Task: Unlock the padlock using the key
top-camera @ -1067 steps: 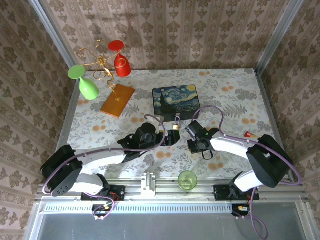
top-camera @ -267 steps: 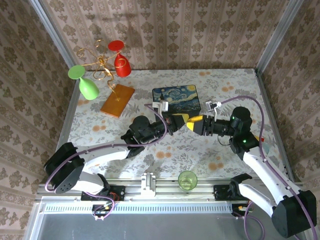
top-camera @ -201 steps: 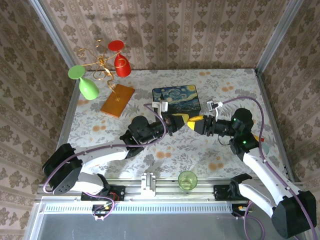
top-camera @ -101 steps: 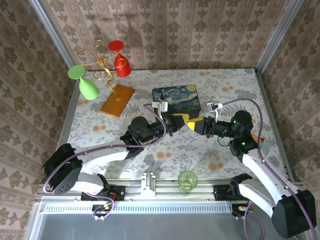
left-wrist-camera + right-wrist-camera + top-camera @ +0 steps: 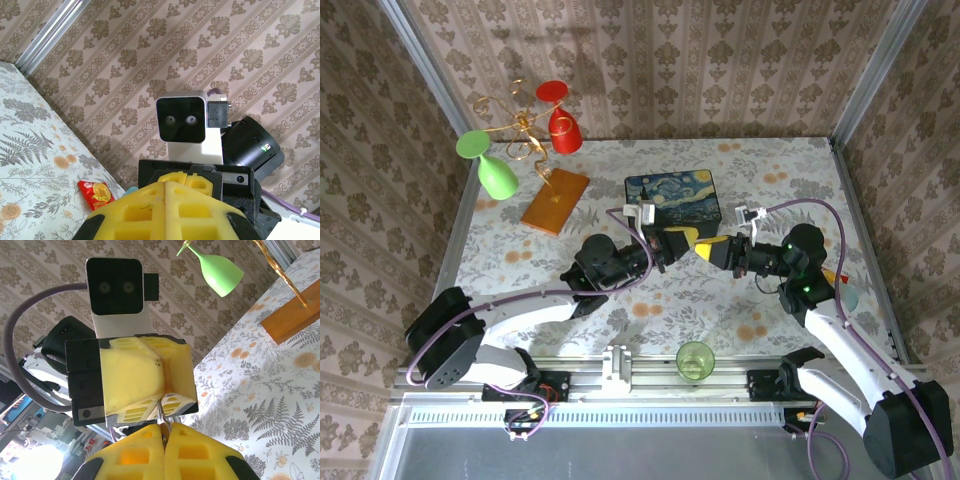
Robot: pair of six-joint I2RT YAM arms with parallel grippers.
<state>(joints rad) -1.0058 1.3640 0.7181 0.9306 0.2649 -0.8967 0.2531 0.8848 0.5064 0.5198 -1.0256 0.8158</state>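
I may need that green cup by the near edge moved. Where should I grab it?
Take the green cup by its rim, one finger inside, coming straight down. It stands upright, mouth open upward, and its round wall might slip in a side grip.

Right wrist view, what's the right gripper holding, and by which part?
The key, a thin sliver pinched by its near end in the shut right gripper; its tip reaches the left gripper.

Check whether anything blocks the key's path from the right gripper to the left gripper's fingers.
Nothing visible does: the key, pinched in the shut right gripper, runs straight to the shut left gripper, tip to tip in the air.
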